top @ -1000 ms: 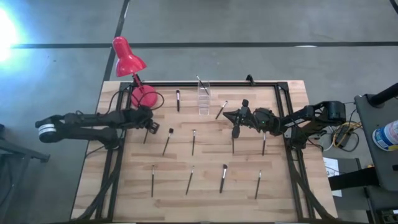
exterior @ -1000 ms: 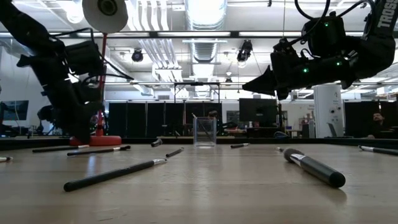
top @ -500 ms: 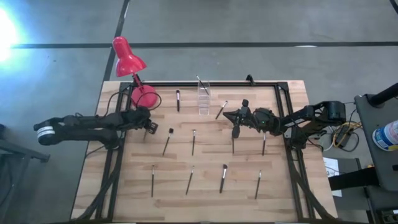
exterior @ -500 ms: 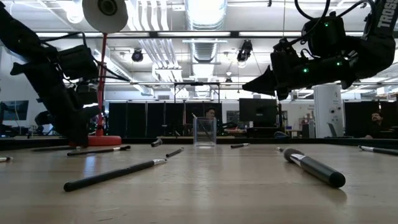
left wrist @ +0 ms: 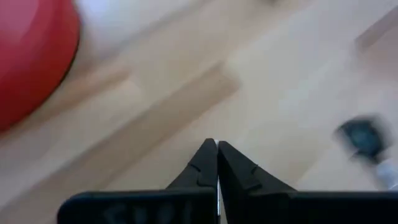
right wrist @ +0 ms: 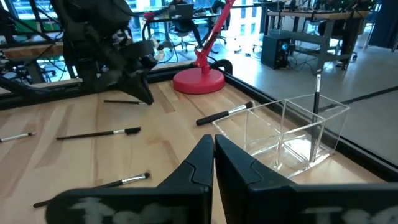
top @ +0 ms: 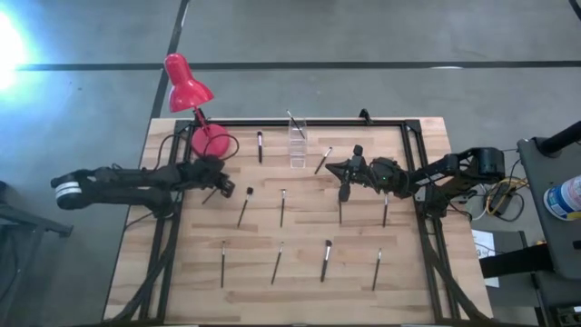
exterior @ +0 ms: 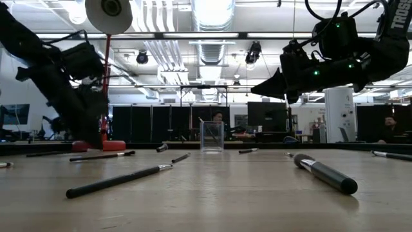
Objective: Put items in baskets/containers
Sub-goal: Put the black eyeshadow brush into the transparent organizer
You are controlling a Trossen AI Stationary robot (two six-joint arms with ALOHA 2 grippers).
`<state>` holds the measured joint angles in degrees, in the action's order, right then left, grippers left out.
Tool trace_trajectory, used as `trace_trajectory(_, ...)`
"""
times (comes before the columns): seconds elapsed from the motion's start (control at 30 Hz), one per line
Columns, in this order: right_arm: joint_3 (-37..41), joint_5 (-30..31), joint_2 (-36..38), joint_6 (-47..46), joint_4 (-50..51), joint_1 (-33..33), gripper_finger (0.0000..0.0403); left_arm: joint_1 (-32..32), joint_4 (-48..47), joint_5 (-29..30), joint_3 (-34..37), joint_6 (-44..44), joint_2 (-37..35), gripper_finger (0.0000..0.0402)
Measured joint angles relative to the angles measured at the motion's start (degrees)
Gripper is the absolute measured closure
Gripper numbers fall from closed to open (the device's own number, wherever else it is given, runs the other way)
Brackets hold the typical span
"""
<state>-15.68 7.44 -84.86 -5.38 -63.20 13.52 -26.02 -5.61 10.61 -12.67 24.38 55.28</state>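
Observation:
Several thin dark brushes (top: 282, 207) lie flat and scattered over the wooden table. The clear squarish holder (top: 297, 145) stands near the far edge, with one brush (right wrist: 317, 93) upright inside it. My left gripper (left wrist: 217, 146) is shut and hangs just over bare wood in front of the red lamp base. A brush (right wrist: 124, 101) is held in its tip, and another brush's round head (left wrist: 360, 134) is close by. My right gripper (right wrist: 213, 140) is shut and empty. It hovers above the table to the right of the holder (right wrist: 292, 134) and points toward the table's left.
A red desk lamp stands at the far left, with its base (top: 209, 141) on the table and its head (top: 186, 84) beyond the edge. A black frame rail (top: 318, 122) runs along the far edge. More brushes (top: 384, 209) lie in a near row (top: 325, 260) and under the right arm.
My left arm has closed its gripper on a brush by the lamp base and then swung back a little toward the table's right. My right arm has kept still.

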Motion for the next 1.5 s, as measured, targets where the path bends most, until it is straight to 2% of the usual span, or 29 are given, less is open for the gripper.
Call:
trace_trajectory(0.13,-0.1,0.0,0.0,-0.9,0.0,0.0,0.0394,3.8,10.2,0.3,1.4,0.1,-0.5,0.0401)
trace_trajectory(0.3,-0.7,-0.5,0.0,0.8,0.4,0.0,0.0394,11.1,36.2,0.4,7.3,0.6,-0.4,0.0401)
trace_trajectory(0.4,-1.1,-4.0,0.0,1.7,0.4,0.0,0.0394,15.0,53.1,0.4,11.1,0.1,0.2,0.0401)
trace_trajectory(0.5,-2.2,-7.6,0.0,2.4,0.4,-1.0,0.0394,17.6,62.1,0.5,12.2,-0.9,0.6,0.0401)
trace_trajectory(0.67,-5.6,-7.8,-0.9,1.8,0.4,-5.3,0.0394,19.6,68.1,-1.3,11.0,-4.5,0.8,0.0401)
trace_trajectory(0.83,-10.3,-7.6,-5.6,2.3,0.3,-9.0,0.0394,19.9,74.4,-2.8,10.0,-8.0,2.3,0.0401)
trace_trajectory(1.1,-19.4,-7.5,-18.4,-2.1,-4.4,-10.1,0.0387,20.1,83.6,-7.9,4.9,-8.8,13.1,0.0401)
trace_trajectory(1.23,-22.5,-7.9,-21.0,-3.9,-4.7,-10.4,0.0359,21.1,85.7,-9.6,0.1,-10.8,19.9,0.0401)
trace_trajectory(1.5,-23.9,-8.9,-19.3,-4.1,-5.4,-12.2,0.0283,22.0,91.5,-11.0,-6.4,-11.9,30.8,0.0401)
